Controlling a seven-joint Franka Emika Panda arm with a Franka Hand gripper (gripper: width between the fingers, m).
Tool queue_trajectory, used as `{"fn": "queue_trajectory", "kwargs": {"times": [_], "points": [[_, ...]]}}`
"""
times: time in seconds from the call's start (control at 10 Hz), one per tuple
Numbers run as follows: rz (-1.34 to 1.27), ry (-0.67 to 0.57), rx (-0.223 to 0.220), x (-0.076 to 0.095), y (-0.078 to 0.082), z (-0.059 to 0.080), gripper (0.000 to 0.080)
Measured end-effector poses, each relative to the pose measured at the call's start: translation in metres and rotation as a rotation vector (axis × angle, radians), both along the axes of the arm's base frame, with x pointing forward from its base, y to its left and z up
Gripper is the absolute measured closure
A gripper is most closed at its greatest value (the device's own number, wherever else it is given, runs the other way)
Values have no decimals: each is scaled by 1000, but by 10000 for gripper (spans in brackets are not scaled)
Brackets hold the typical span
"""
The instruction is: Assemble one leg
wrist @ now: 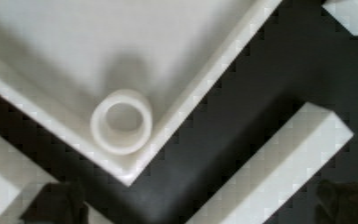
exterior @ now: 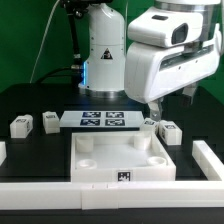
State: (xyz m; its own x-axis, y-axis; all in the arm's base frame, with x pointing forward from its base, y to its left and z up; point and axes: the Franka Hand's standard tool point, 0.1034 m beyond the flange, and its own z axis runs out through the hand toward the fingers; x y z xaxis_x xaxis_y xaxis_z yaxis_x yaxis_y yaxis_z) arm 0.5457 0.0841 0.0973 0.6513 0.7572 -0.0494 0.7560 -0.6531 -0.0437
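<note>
On the table [exterior: 35,100], at the exterior view's left, a leg [exterior: 20,126] and a second leg [exterior: 50,121] stand side by side. To their right lies the marker board [exterior: 103,121], with the tray [exterior: 95,176] in front of it. Further right the tool [exterior: 155,113] hangs by the tray's far corner, near a third leg [exterior: 168,131]; it is spread, and the wrist view shows only a tray corner with its round socket [wrist: 123,120].
</note>
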Motion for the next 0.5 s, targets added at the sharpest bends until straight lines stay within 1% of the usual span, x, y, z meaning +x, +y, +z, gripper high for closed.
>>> {"fn": "queue_trajectory", "kwargs": {"times": [0.2,0.3,0.4,0.5], "points": [[123,-74,21,-24,-17,-15,150],[207,-77,25,-30,-28,-22,150],[215,-71,25,-30,-37,-25,150],[196,-74,26,-29,-34,-24,150]]}}
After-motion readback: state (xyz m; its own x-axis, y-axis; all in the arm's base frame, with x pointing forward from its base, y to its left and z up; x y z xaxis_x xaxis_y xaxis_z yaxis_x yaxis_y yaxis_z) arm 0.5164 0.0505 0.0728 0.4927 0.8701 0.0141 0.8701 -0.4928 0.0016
